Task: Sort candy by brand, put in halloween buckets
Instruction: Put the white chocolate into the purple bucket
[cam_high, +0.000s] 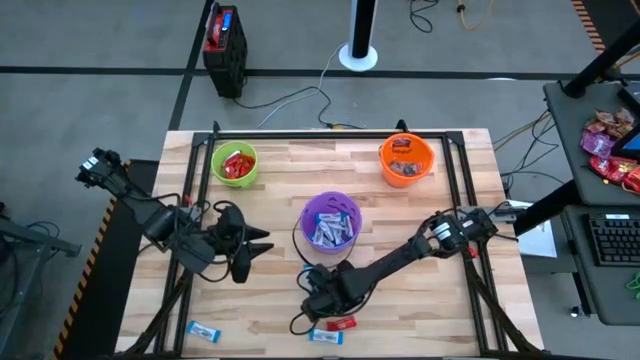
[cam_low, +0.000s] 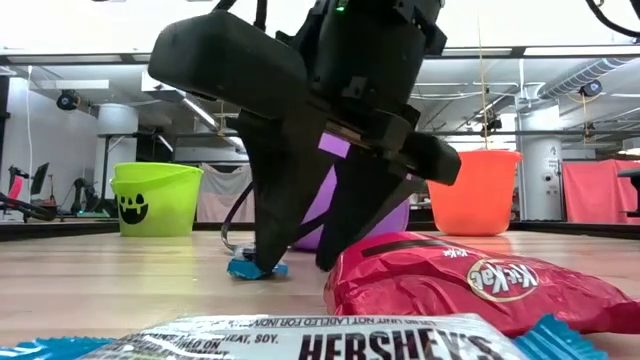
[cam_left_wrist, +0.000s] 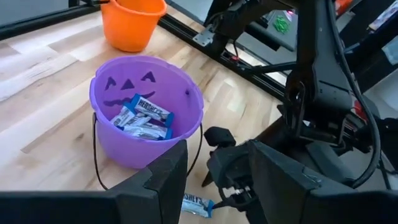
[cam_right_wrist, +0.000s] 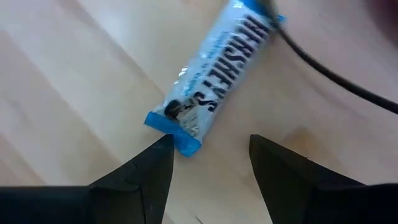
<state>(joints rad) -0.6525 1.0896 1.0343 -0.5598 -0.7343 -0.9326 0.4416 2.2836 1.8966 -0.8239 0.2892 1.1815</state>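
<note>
Three halloween buckets stand on the wooden table: lime green (cam_high: 233, 163) holding red candy, purple (cam_high: 331, 222) holding blue-and-white candy, orange (cam_high: 406, 158) holding brown candy. My right gripper (cam_high: 312, 292) is open and points steeply down over a blue-and-white Hershey's candy (cam_right_wrist: 214, 81) lying flat beside the purple bucket's black handle (cam_right_wrist: 336, 68). The fingers straddle the table just past the candy's blue end. My left gripper (cam_high: 262, 245) hangs open in the air left of the purple bucket (cam_left_wrist: 146, 106), touching nothing. More candy lies near the front edge: a red Kit Kat (cam_low: 460, 280) and Hershey's bars (cam_low: 350, 345) (cam_high: 202, 331). My right gripper has one fingertip (cam_right_wrist: 163, 144) right next to the candy wrapper's blue end (cam_right_wrist: 184, 144), coming from above and slanting down. I cannot tell whether it touches. The candy lies flat on the table.
A black frame (cam_high: 330, 135) runs along the table's far and side edges. A black and red box (cam_high: 225, 38) stands on the floor beyond. A desk with a keyboard (cam_high: 612, 240) and pink bags (cam_high: 608, 140) is off to the right. Bare wood lies between the buckets.
</note>
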